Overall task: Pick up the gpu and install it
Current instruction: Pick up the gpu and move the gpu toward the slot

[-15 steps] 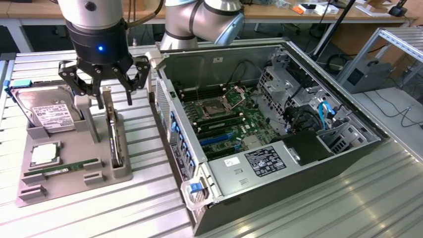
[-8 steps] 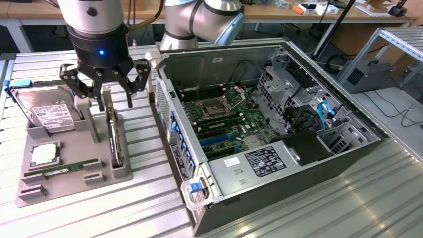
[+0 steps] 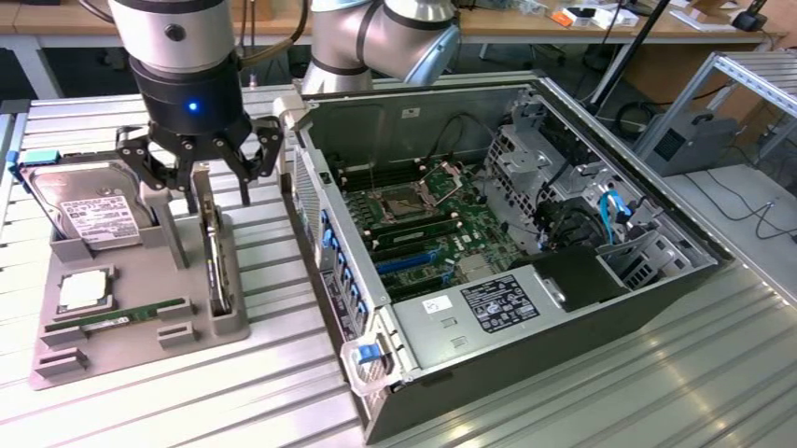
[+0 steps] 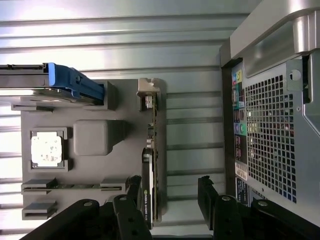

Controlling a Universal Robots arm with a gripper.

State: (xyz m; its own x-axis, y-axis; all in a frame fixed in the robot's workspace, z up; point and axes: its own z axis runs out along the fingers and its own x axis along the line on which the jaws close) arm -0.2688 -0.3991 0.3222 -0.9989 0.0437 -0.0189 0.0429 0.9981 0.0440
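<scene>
The gpu (image 3: 216,257) stands on its long edge in a slot of the grey holder (image 3: 137,350), a thin dark card with a silver bracket at its far end. My gripper (image 3: 203,189) hangs just above that far end, open, with its black fingers (image 3: 250,166) spread to either side of the card. In the wrist view the gpu (image 4: 152,150) is edge-on and runs between the two finger groups of the gripper (image 4: 170,192); the fingers (image 4: 206,192) stand apart from the card. Nothing is held.
The holder also carries a silver hard drive (image 3: 85,210) with a blue end (image 4: 75,84), a CPU chip (image 3: 82,291) and a green memory stick (image 3: 115,320). The open computer case (image 3: 498,243) lies to the exterior view's right, its rear panel (image 4: 270,140) close to the holder.
</scene>
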